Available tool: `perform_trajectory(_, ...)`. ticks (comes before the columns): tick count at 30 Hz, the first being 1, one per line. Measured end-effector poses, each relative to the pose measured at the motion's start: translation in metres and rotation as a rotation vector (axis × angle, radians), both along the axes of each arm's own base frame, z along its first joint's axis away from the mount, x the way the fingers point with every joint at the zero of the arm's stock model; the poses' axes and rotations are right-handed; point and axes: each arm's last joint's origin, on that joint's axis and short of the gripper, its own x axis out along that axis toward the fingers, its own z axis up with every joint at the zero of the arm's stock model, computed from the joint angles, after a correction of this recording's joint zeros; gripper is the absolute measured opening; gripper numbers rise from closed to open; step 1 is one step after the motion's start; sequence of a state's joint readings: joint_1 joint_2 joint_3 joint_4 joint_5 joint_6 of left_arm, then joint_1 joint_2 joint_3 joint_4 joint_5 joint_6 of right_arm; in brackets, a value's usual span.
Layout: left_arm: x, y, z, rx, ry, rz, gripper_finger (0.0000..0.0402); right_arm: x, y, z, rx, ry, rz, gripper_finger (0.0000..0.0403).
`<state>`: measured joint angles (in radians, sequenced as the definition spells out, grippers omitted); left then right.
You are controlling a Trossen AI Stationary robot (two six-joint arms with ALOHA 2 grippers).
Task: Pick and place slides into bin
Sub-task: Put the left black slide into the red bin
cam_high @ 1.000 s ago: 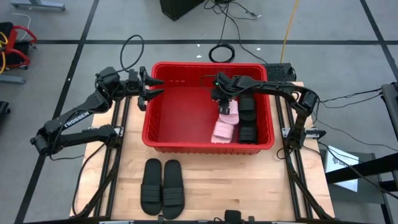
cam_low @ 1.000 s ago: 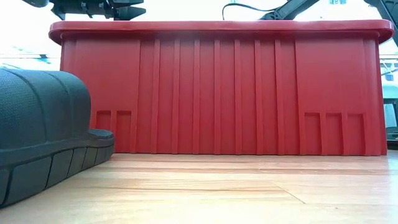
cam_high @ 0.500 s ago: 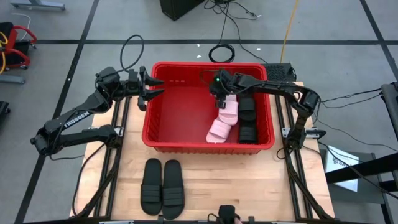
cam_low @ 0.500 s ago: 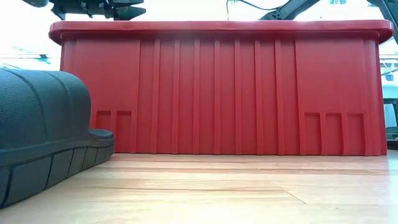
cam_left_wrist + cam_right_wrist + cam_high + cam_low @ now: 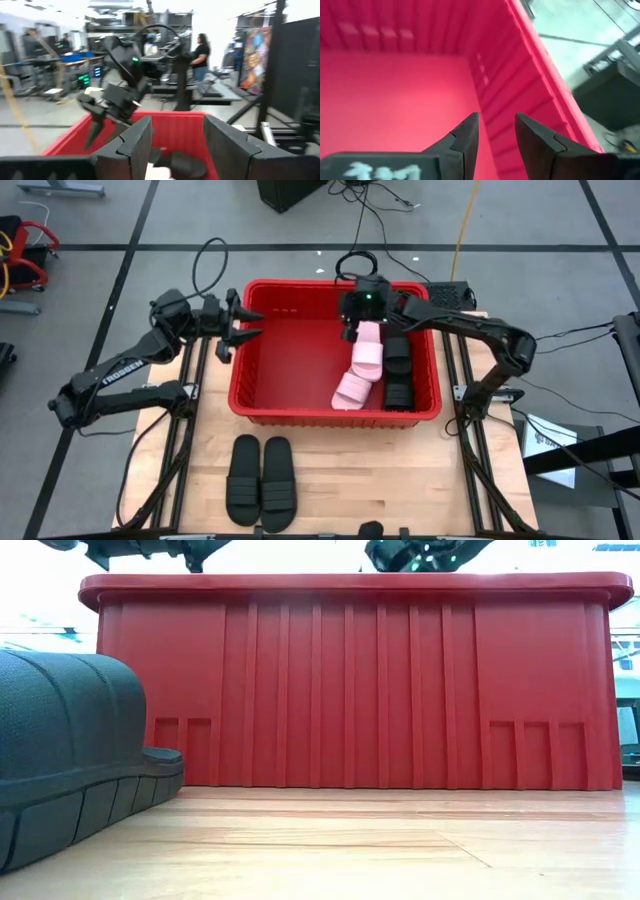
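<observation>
The red bin (image 5: 270, 385) stands at the table's far middle; it also shows in the low view (image 5: 350, 680). In it lie two pale pink slides, one (image 5: 367, 352) leaning on the other (image 5: 350, 390), beside two black slides (image 5: 398, 352) (image 5: 400, 394). Two more black slides (image 5: 245, 478) (image 5: 277, 480) lie side by side, soles down, on the table near the front edge. My right gripper (image 5: 357, 322) (image 5: 495, 130) is open and empty above the bin's far part, over the pink slide's far end. My left gripper (image 5: 250, 323) (image 5: 175, 145) is open and empty over the bin's left rim.
Bare wooden table (image 5: 400, 480) lies in front of the bin, right of the black pair. One black slide (image 5: 70, 770) fills the low view's left. Cables (image 5: 355, 265) lie on the floor behind the table. People (image 5: 202, 55) stand in the room beyond.
My right gripper has let go of the pale pink slide, risen above the bin's rim and gone toward the far edge. The freed slide stays in the bin leaning on the other pink slide, whose near end has swung a little toward the left.
</observation>
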<state>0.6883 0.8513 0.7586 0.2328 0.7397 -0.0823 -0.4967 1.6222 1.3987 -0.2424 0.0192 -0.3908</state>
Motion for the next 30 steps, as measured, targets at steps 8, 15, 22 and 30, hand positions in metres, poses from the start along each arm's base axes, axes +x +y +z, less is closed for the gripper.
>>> perform_trajectory(8,-0.003,-0.026,0.01,0.042,-0.053,-0.126,0.0184,-0.004,0.031,0.025,0.149,-0.139,0.137,0.0114)
perform_trajectory(15,-0.01,-0.055,0.016,0.076,-0.085,-0.22,0.0184,0.007,0.064,0.027,0.271,-0.167,0.311,0.011)
perform_trajectory(22,-0.007,-0.08,0.011,0.09,-0.051,-0.24,0.0184,0.019,0.112,0.027,0.292,-0.149,0.459,0.0109)
perform_trajectory(30,0.001,-0.115,0.004,0.104,0.001,-0.301,0.0184,0.025,0.168,0.027,0.304,-0.127,0.618,0.0109)
